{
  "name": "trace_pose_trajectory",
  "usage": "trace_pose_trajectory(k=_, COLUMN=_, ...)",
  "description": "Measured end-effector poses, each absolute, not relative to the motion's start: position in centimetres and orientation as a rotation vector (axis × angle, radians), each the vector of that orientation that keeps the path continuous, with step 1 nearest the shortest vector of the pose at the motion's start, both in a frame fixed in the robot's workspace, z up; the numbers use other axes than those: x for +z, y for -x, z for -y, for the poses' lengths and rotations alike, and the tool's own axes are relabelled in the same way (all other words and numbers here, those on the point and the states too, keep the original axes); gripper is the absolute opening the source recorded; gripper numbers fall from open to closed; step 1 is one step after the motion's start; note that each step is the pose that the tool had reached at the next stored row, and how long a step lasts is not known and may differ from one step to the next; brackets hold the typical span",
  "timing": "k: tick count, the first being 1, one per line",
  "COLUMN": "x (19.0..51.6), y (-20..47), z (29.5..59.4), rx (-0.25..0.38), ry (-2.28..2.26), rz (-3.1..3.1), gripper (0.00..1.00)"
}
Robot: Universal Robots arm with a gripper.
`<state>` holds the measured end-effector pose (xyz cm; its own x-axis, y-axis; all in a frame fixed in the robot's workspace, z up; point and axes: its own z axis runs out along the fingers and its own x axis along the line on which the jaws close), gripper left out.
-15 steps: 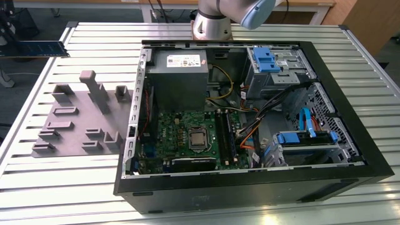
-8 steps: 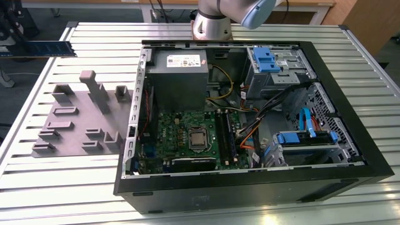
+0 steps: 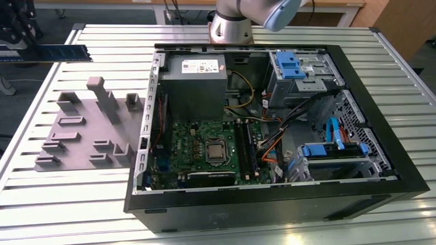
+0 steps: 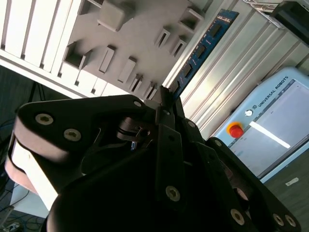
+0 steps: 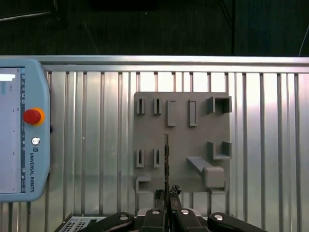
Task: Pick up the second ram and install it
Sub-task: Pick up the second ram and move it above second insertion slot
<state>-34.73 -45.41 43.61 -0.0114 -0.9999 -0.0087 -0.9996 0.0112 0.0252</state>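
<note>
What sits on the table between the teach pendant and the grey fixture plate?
Nothing. In the first wrist view, the stretch of slatted table between the teach pendant and the grey fixture plate is bare.

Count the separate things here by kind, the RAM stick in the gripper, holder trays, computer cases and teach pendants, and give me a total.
The second ram, blue: 1
Grey holder tray: 1
Open computer case: 1
Teach pendant: 1
Total: 4
</note>
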Motion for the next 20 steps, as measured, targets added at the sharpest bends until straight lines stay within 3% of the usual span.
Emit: trace_pose_trajectory(k=20, x=43.6, y=32.2, z=45.4, rx=-0.038, ry=-2.201, rz=2.225, gripper=0.14)
